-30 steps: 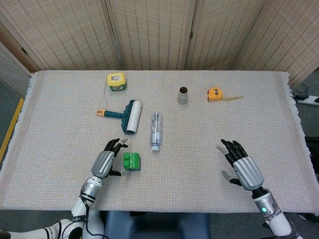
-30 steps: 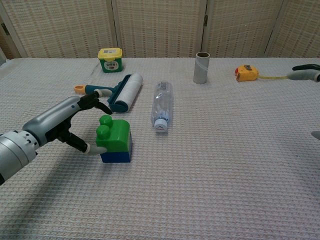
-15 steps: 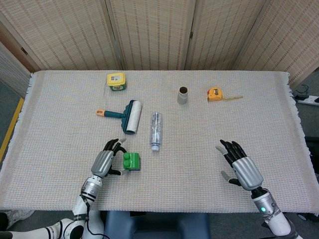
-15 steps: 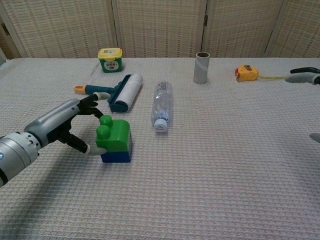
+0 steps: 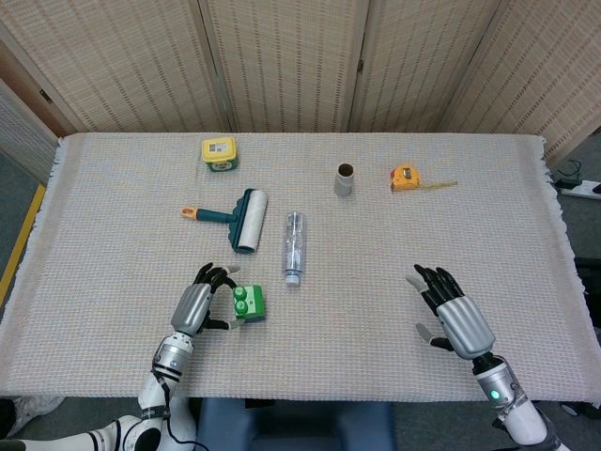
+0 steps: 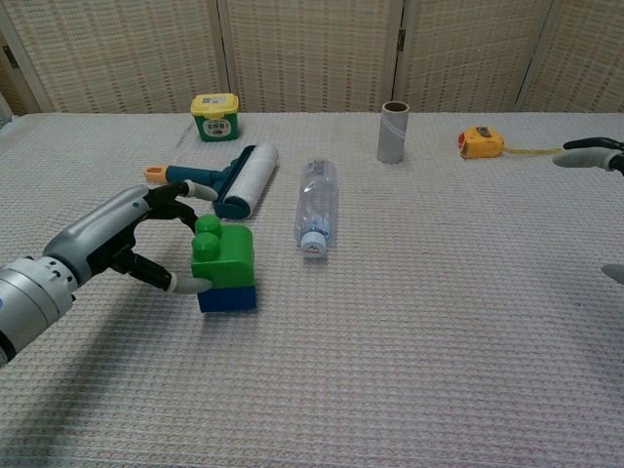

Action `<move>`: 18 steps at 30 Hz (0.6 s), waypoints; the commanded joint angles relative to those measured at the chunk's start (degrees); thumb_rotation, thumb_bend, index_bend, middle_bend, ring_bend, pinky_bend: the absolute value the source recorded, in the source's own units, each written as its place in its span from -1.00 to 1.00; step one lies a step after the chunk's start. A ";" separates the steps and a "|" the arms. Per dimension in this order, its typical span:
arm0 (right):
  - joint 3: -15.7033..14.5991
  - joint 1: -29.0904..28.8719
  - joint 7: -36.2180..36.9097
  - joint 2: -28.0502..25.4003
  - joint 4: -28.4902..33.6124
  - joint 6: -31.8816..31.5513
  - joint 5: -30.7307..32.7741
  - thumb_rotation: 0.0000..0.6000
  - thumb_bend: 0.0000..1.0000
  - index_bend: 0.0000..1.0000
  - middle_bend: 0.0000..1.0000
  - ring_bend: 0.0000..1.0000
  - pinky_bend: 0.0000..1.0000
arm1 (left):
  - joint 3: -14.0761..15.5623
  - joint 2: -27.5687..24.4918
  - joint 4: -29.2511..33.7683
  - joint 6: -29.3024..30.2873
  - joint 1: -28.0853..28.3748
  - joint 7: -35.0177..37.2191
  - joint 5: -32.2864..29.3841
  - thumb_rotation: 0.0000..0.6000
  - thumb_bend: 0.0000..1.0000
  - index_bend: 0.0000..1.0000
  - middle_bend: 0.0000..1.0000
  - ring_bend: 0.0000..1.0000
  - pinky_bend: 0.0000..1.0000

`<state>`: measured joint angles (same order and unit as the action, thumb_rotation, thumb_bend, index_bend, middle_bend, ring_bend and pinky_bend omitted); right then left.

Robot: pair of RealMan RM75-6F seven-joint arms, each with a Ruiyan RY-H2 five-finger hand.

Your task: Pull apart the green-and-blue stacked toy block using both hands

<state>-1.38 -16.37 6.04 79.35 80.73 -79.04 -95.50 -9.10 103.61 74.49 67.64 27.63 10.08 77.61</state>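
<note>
Chest view: left hand (image 6: 127, 244) grips toy block (image 6: 224, 270), halves joined; right hand (image 5: 451, 315) empty, fingers spread, well apart.

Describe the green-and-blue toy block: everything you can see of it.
The toy block is two glossy, plastic-looking bricks stacked together: a green one on top with two round studs and a blue one beneath, not yet separated. It sits upright on the woven tablecloth at the near left, below the lint roller and left of the lying clear bottle. The left hand is at its left side, fingers curved around the green brick, one fingertip touching its lower edge.
</note>
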 commanded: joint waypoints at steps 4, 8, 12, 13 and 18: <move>0.28 -1.92 2.81 0.94 -1.49 5.42 2.58 1.00 -0.22 -1.00 -1.00 -1.00 -1.00 | 0.08 -0.70 1.00 3.46 -1.90 6.21 1.83 1.00 -0.45 -0.48 0.33 -0.55 -1.00; 0.12 -5.07 12.51 1.32 -2.95 11.87 3.78 1.00 -0.22 -1.00 -1.00 -1.00 -1.00 | 0.84 -2.23 3.51 6.46 -4.02 11.21 3.31 1.00 -0.35 -0.27 0.43 -0.48 -1.00; 0.52 -8.32 20.37 3.26 -5.45 15.82 3.36 1.00 -0.22 -1.00 -1.00 -1.00 -1.00 | 1.22 -3.99 6.15 8.54 -5.35 14.63 4.67 1.00 -0.27 -0.14 0.49 -0.42 -1.00; 0.68 -9.09 22.38 3.90 -6.08 16.68 3.34 1.00 -0.22 -1.00 -1.00 -1.00 -1.00 | 1.43 -4.44 6.71 8.89 -5.59 14.80 5.02 1.00 -0.26 -0.13 0.49 -0.42 -1.00; 1.08 -13.80 42.24 7.47 -8.06 21.30 2.63 1.00 -0.22 -1.00 -1.00 -1.00 -1.00 | 1.76 -6.80 10.86 10.54 -6.81 16.47 6.02 1.00 -0.21 -0.09 0.53 -0.39 -1.00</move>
<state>-0.68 -25.96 35.18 83.80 74.87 -62.03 -92.42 -7.57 97.70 84.15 77.35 21.44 25.83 83.04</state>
